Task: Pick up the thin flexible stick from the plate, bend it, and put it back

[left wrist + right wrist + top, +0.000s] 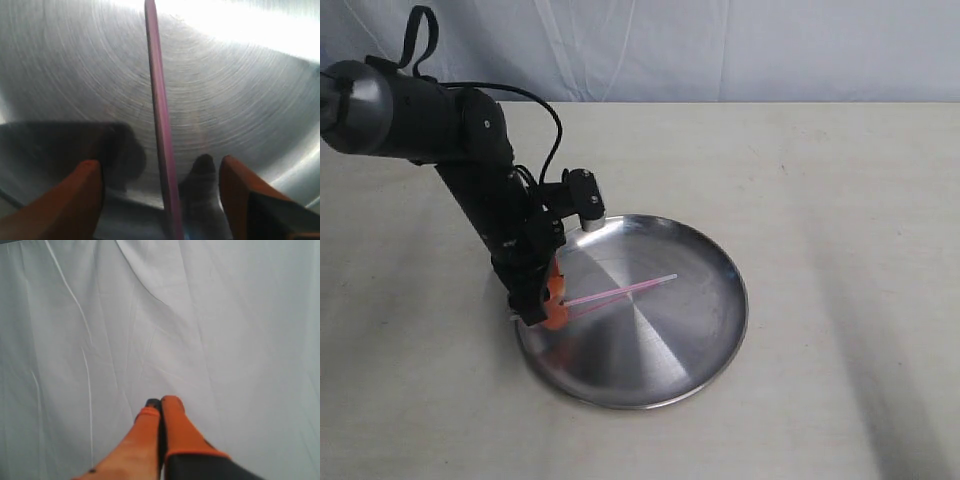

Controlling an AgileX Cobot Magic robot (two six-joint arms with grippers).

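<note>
Pink stick (159, 115) runs between the left gripper's (160, 163) parted jaws

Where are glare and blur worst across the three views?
Left wrist view: glare blows out part of the plate; the stick and the orange left fingers flanking it are out of focus. Exterior view: evenly lit, mild sheen on the plate, stick readable. Right wrist view: no glare; shut right gripper slightly soft against white cloth.
</note>
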